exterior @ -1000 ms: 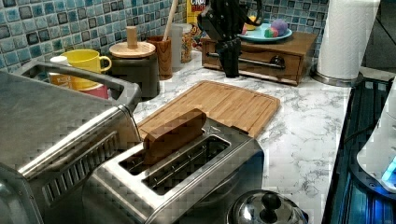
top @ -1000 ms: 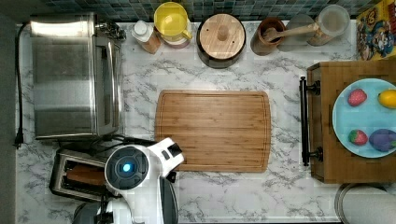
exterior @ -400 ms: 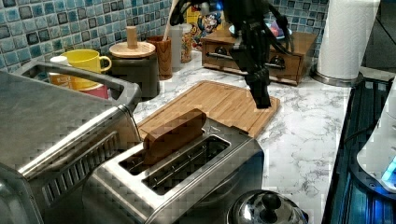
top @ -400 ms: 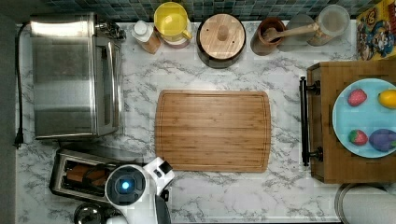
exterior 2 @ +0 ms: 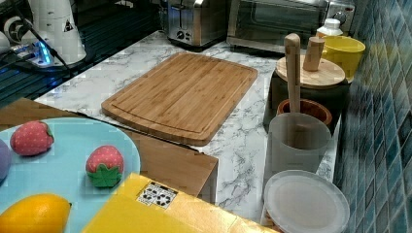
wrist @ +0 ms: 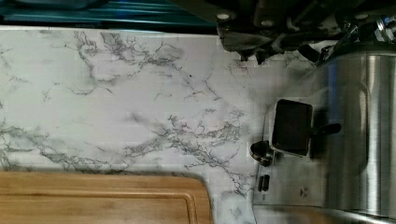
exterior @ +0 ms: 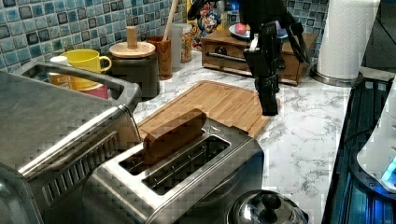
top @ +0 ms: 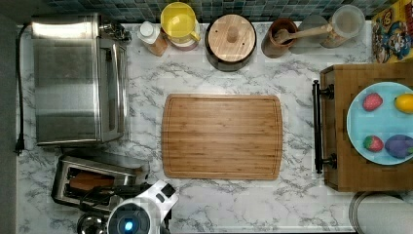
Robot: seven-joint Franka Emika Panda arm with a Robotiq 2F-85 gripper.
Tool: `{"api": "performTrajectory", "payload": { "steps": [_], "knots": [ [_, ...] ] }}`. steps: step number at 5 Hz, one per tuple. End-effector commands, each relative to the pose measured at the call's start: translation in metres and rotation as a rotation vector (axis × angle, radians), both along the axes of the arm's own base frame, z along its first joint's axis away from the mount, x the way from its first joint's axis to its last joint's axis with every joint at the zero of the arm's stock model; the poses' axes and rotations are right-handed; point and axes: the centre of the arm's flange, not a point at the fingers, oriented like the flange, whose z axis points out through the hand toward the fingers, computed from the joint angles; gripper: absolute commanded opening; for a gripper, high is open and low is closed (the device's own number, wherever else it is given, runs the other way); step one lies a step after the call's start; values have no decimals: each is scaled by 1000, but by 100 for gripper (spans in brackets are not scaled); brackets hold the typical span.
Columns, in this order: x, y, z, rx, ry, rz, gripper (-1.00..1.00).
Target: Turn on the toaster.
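The toaster (top: 92, 181) is a small steel box with a brown bread slice (exterior: 175, 135) standing in one slot, at the top view's lower left. Its end face shows a black lever (wrist: 292, 127) and a small knob (wrist: 260, 151). My gripper (exterior: 269, 108) points straight down, fingers shut on nothing. It hangs over bare counter just off the near corner of the cutting board (exterior: 219, 100), by the toaster's (exterior: 187, 172) lever end and not touching it. The arm's wrist (top: 139, 217) sits just off the toaster's right end in the top view.
A large toaster oven (top: 73, 80) stands beside the toaster. A pot lid (exterior: 266, 210) lies close by it. Mug (top: 179, 22), lidded jar (top: 231, 41) and utensil holder (top: 280, 41) line the wall. A wooden tray (top: 336, 141) holds a fruit plate, with a paper roll (exterior: 348, 39) beside it.
The arm has moved toward the top view's bottom edge, alongside the toaster. In the left view the gripper has come nearer and lower, from the tray to the board's near corner.
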Motion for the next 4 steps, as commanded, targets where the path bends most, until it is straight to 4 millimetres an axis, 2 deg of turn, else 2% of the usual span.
{"api": "performTrajectory", "payload": {
  "steps": [1,2,3,4],
  "knots": [
    [19,29,9,34,-82,1,-100],
    [19,32,13,89,-170,-42,-100],
    [30,32,22,132,-162,-76,-100],
    [38,37,20,100,-148,-82,-100]
  ]
}}
